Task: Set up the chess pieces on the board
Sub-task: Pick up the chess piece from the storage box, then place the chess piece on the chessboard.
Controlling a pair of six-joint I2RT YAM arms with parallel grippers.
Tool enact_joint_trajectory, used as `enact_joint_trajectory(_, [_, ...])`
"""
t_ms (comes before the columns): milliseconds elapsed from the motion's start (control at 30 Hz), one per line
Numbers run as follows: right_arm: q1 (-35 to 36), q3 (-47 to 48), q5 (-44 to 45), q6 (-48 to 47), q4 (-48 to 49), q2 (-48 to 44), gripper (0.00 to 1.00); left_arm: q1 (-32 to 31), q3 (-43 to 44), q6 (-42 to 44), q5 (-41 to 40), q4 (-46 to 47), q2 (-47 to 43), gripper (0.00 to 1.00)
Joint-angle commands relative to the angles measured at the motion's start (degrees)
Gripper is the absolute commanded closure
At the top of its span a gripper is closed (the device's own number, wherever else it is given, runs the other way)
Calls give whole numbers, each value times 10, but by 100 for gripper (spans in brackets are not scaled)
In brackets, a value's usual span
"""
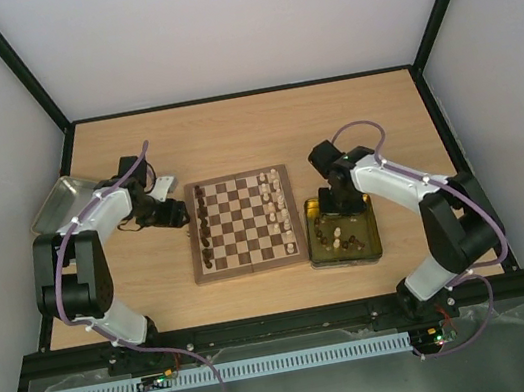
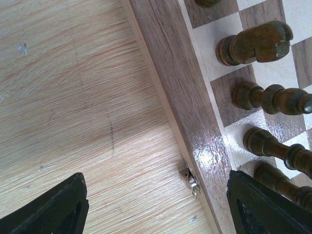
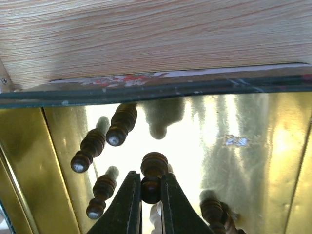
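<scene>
board (image 1: 242,222) part-filled, loose pieces (image 1: 338,236) remaining in tray (image 1: 375,239) mid-right; right gripper (image 3: 150,185) clamps dark piece (image 3: 153,165), left gripper (image 2: 156,214) gapes empty.

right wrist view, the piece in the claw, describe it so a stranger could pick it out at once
Find the yellowish tray right of the board, where the right claw reaches in. Among the loose dark pieces there, the dark brown piece is the only one pinched between the claw's fingers; the others lie free.
</scene>
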Motion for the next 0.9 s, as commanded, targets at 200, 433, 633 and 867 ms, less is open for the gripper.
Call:
enact_joint_trajectory(200, [2,65,26,-18,-92,-43,98,1,-1,-3,-1,-1,-4,21])
enact_joint_trajectory(433, [62,275,39,1,-166,16,98,10,2,-5,-9,0,-3,21])
enact_joint_trajectory(633, [126,504,20,18,-210,162,98,44,1,-8,1,0,-2,21])
enact_joint_trajectory(867, [178,719,-13,23,-237,337,98,57,0,-12,4,2,-6,21])
